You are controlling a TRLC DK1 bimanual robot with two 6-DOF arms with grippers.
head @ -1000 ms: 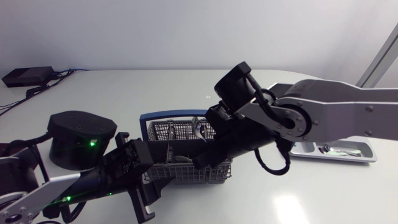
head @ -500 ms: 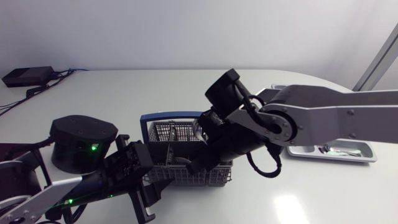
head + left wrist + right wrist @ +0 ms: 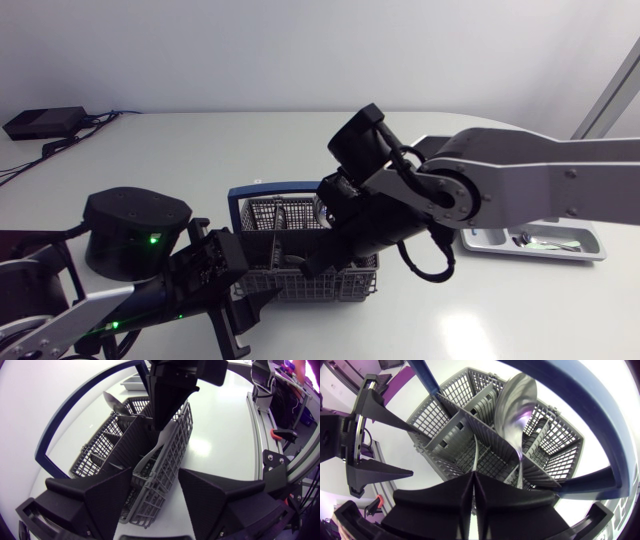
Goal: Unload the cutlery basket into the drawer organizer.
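Located cutlery basket [image 3: 345, 285], grey mesh with a blue hoop handle, standing upright at the middle of the white desk [image 3: 200, 150]. Confirmed same basket [image 3: 167, 455] from the left wrist and again [image 3: 445, 425] from the right wrist, split by dividers into several compartments.

Found right hand [image 3: 312, 266] inside the basket, pointing down from above, on the arm from the right edge. Viewed the same hand [image 3: 473, 485] from its own wrist: fingers pressed together to a narrow seam, with a thin grey strip [image 3: 476, 455] rising from that seam. Unable to judge the strip as pinched or as a mere basket part.

Found left hand [image 3: 232, 288] at the basket's near end. Viewed it [image 3: 150, 505] from its own wrist: fingers well apart, basket's corner between them. Could not confirm contact on both sides.

Noted a spoon [image 3: 516, 400] standing bowl-up in a compartment beside the right hand; seen also from the left wrist [image 3: 112, 401].

Located drawer organizer [image 3: 592, 250], a silver tray, to the basket's right and apart from it, with cutlery pieces [image 3: 530, 240] lying inside.

Recorded a black box [image 3: 45, 122] at the desk's far left corner.
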